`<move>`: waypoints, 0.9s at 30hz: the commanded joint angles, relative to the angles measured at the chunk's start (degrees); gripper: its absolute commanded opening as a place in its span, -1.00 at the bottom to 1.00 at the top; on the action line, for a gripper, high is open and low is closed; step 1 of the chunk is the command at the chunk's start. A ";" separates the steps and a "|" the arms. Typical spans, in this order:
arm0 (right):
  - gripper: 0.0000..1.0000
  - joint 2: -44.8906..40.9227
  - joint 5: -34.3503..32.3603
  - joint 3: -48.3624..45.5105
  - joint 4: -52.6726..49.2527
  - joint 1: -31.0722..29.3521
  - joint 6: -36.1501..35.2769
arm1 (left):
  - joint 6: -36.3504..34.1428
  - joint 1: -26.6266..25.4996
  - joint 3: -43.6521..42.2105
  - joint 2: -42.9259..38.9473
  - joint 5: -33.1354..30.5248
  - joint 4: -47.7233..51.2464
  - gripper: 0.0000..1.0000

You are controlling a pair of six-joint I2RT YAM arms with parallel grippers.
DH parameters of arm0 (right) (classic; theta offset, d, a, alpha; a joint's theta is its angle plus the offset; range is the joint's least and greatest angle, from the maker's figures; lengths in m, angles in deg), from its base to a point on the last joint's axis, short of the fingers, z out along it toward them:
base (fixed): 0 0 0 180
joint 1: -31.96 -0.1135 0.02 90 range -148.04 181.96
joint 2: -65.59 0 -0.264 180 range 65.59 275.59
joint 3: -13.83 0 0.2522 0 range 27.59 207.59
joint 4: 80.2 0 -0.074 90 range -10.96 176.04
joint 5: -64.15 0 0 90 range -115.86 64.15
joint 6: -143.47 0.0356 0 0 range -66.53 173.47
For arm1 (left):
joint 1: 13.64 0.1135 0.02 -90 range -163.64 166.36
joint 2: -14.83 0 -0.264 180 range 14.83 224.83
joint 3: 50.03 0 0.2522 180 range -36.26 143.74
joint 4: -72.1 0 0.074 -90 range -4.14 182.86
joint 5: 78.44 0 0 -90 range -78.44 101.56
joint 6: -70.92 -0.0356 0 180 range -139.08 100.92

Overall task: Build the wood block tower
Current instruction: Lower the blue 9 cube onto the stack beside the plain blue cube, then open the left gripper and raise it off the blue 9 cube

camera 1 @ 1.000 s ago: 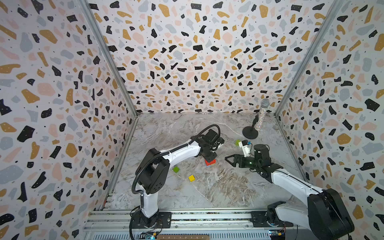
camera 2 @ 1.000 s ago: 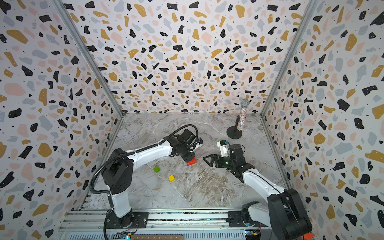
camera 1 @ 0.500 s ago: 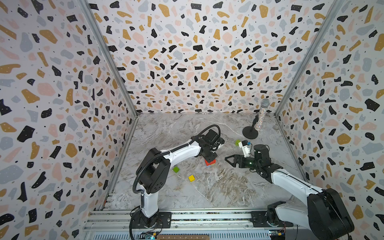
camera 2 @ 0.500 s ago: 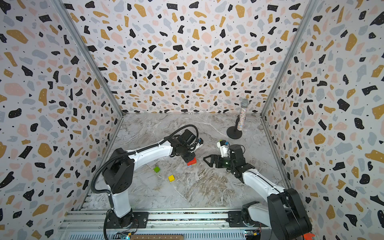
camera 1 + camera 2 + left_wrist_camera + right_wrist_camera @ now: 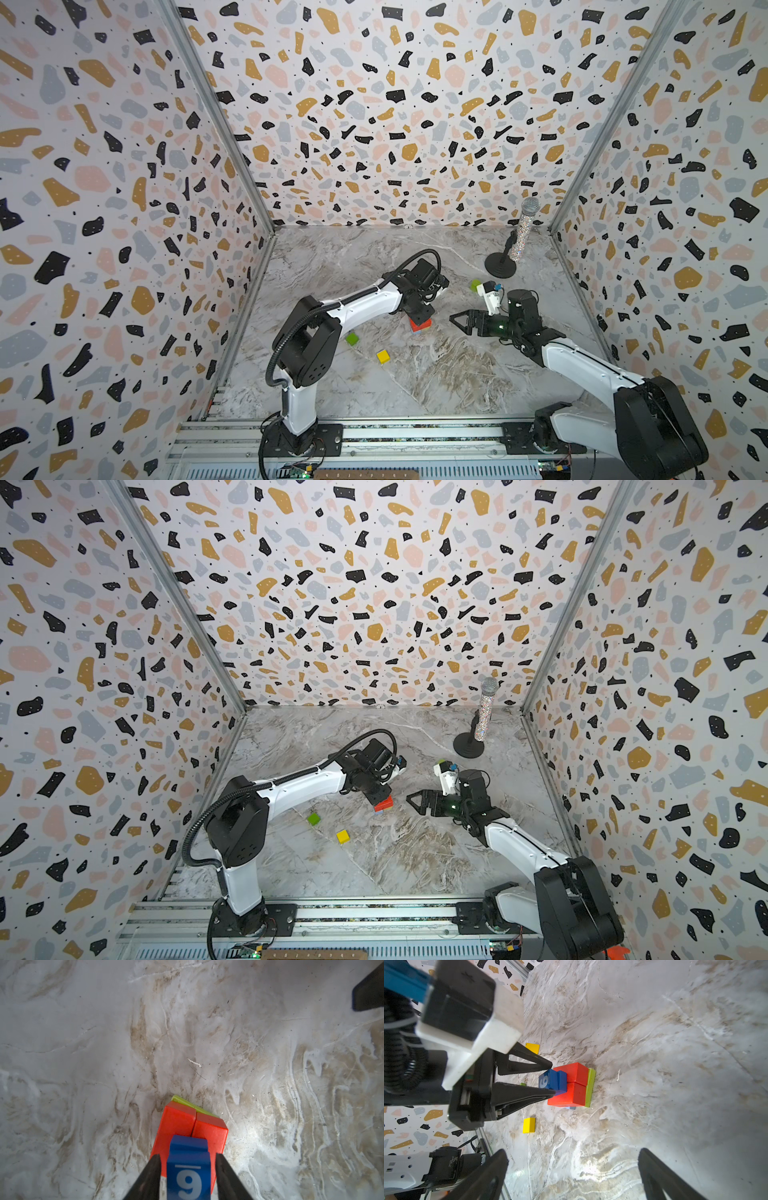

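The tower point(image 5: 419, 325) point(image 5: 383, 803) stands mid-floor. It is a lime-green brick point(image 5: 590, 1086) point(image 5: 187, 1103), then two red blocks point(image 5: 573, 1084) point(image 5: 180, 1120), with a blue block marked "9" point(image 5: 188, 1169) point(image 5: 550, 1081) on top. My left gripper point(image 5: 188, 1156) point(image 5: 417, 313) point(image 5: 376, 795) straddles the blue block. It is open, with a thin gap on each side. My right gripper point(image 5: 572, 1151) point(image 5: 457, 322) point(image 5: 411, 802) is to the right of the tower, pointing at it. It is open wide and holds nothing. Loose blocks lie in front and to the left: a green cube point(image 5: 352, 338) point(image 5: 313, 818) and a yellow cube point(image 5: 382, 356) point(image 5: 343, 836) point(image 5: 529, 1125).
A glittery microphone point(image 5: 521, 232) point(image 5: 485, 712) on a black round stand is at the back right. A green block point(image 5: 475, 284) lies behind my right wrist. Another yellow block point(image 5: 532, 1048) shows past the left fingers. Speckled walls close in three sides, and a metal rail runs along the front.
My left gripper's jaws have spread apart from the blue "9" block, which stays on the red blocks. Neither arm has visibly shifted.
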 commanded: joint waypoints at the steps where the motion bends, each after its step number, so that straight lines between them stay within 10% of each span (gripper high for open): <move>1: 0.98 -0.31 0.97 -0.32 0.83 0.29 0.00 | -0.43 0.21 1.45 -0.05 -1.52 -0.79 0.02; 8: 0.98 -0.91 1.39 -0.23 0.44 0.20 -0.57 | 0.33 0.15 1.14 -2.44 -3.65 -1.06 0.25; 15: 0.89 -2.07 -0.35 1.60 -4.39 0.20 -1.83 | 3.80 0.15 -1.10 -8.75 -10.94 -2.22 1.00; 27: 0.70 -2.06 -17.25 10.58 -20.95 -14.53 -8.15 | 27.71 1.19 -18.24 -26.98 -32.67 -11.21 1.00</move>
